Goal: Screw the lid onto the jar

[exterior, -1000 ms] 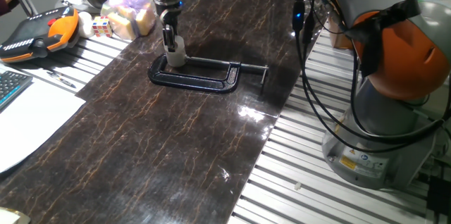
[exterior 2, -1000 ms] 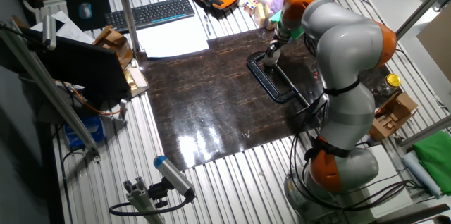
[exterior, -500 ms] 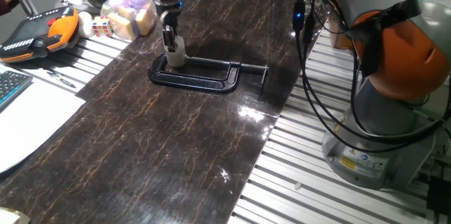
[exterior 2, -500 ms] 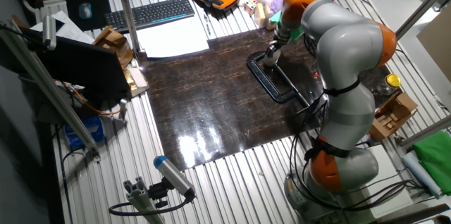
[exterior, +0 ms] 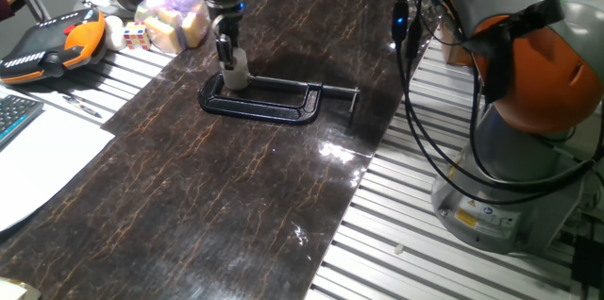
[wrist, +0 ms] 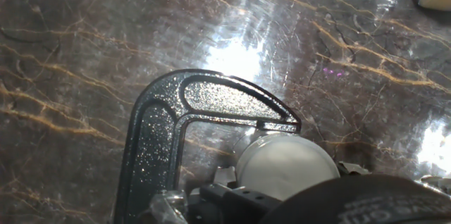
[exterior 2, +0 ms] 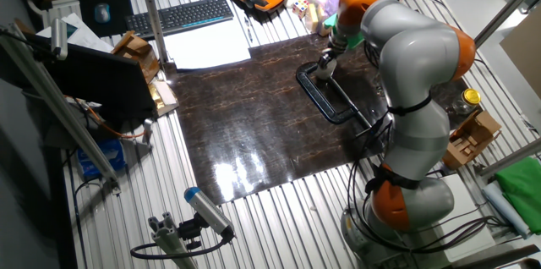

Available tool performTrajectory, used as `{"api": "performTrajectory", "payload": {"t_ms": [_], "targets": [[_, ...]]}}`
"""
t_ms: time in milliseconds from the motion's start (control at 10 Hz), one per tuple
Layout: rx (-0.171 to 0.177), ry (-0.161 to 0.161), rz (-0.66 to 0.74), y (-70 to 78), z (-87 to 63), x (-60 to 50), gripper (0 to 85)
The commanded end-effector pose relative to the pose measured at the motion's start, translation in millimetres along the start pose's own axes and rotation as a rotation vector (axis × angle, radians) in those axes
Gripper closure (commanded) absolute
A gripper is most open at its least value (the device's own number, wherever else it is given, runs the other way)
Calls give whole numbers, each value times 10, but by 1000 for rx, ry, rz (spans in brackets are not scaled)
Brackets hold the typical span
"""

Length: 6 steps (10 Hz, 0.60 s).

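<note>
With the jar (exterior: 235,75) clamped upright in the black clamp (exterior: 269,104) on the bench (exterior: 236,177), gripper (exterior: 226,52) sits above; jaws' state unclear. Lid (wrist: 284,165) looks light, slippery plastic: grip its rim.

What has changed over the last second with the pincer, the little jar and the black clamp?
The pincer has closed slightly; the jar and clamp haven't moved. The pincer is still down over the jar, which stands within the black C-clamp on the dark mat, same as a second ago. Whether the pincer is turning the lid cannot be told from these views.
</note>
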<state>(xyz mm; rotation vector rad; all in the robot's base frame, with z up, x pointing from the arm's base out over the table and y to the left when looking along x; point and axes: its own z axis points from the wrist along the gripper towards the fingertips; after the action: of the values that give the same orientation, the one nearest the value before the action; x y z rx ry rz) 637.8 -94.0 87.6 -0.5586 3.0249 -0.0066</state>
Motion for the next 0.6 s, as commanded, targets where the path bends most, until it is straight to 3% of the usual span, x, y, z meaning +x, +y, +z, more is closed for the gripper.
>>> {"api": "performTrajectory", "payload": {"t_ms": [0, 500], "targets": [[1, 1, 7, 1, 2, 1, 157], [14, 16, 114, 3, -4, 5, 157]]}}
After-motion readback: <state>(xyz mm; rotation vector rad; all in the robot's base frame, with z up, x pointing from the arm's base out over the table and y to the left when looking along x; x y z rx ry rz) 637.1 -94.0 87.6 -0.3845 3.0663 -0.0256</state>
